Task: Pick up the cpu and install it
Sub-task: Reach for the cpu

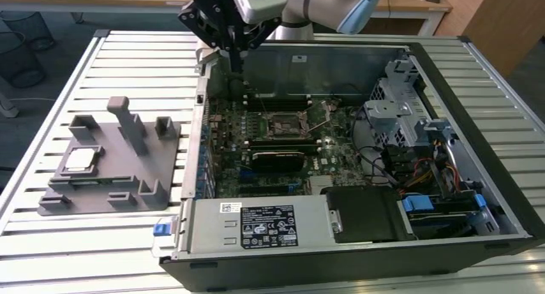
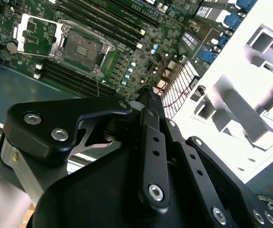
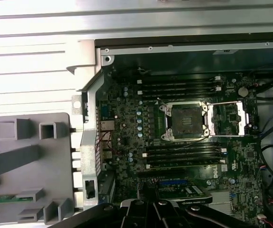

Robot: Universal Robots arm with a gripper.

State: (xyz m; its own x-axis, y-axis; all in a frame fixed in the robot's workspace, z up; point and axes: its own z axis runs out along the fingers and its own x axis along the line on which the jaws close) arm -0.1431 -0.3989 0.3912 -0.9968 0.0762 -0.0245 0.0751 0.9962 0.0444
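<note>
The cpu [image 1: 81,159], a small silvery square chip, lies flat in a recess of the grey holder tray [image 1: 127,195] at the exterior view's left, outside the computer case. My gripper [image 1: 233,63] hangs above the case's back left corner, well away from the cpu, with its black fingers [image 2: 148,102] drawn together and nothing between them. The motherboard socket [image 1: 285,124] sits with nothing in it and its metal cover plate [image 3: 229,118] swung open beside it. The socket [image 2: 81,47] shows in both wrist views, and its contact field [image 3: 186,121] is bare.
The open computer case [image 1: 443,243] lies on a slatted metal table [image 1: 85,243]. Memory slots [image 3: 181,85] flank the socket. Cables and a drive cage [image 1: 400,112] fill the case's right side. Upright posts [image 1: 127,122] rise from the holder tray, and a green memory stick [image 3: 3,198] lies in it.
</note>
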